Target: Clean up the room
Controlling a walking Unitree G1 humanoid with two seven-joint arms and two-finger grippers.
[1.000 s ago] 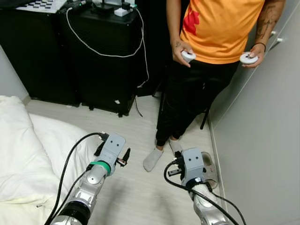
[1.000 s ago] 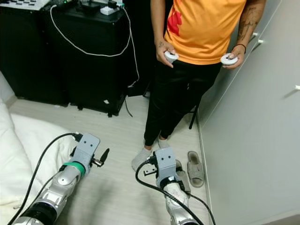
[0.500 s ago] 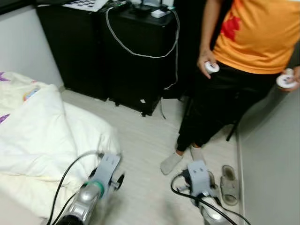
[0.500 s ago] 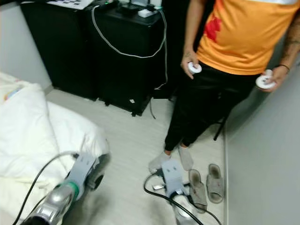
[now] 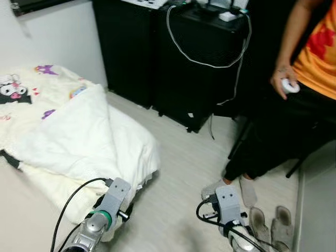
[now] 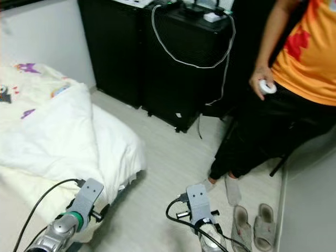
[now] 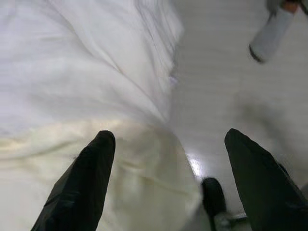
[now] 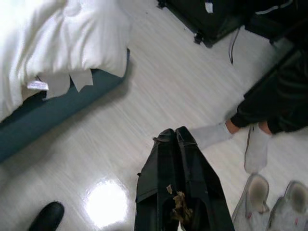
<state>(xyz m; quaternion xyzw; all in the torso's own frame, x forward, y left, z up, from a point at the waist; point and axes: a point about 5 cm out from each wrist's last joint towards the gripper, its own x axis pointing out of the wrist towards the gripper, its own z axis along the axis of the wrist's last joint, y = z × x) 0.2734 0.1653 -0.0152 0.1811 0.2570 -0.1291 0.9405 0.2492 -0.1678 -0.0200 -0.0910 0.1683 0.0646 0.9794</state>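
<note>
**Cleanup barely begun, duvet now in front of you**

You have little done that shows. The duvet (image 5: 79, 136) lies rumpled on the bed (image 8: 57, 110), one corner hanging over the edge toward the floor (image 5: 178, 173). A pair of slippers (image 6: 254, 228) sits on the floor by the wall on your right, just beside the socked feet of a person (image 5: 294, 105) who stands there with a small white controller (image 5: 289, 85) in hand. A white cable (image 5: 210, 58) hangs down the front of the black cabinet (image 5: 194, 73). I judge the bedding and the slippers are what is left to tidy.

Your left gripper (image 7: 168, 173) is spread wide and grips nothing; it hangs low over the duvet's edge, where the fabric meets the floor. Your right gripper (image 8: 180, 168) has its fingers pressed together with nothing between them, though some brownish bits cling near their base. It points at bare floor between the bed and the person's feet.

Against the frame a second ago, the whole view has swung to your left: the bed and its printed sheet (image 5: 31, 89) now take much of the picture, and the person has slid to the right edge. That is the camera turning, not the things moving. Both arms stay low and forward, but have sunk a little and shifted sideways
</note>
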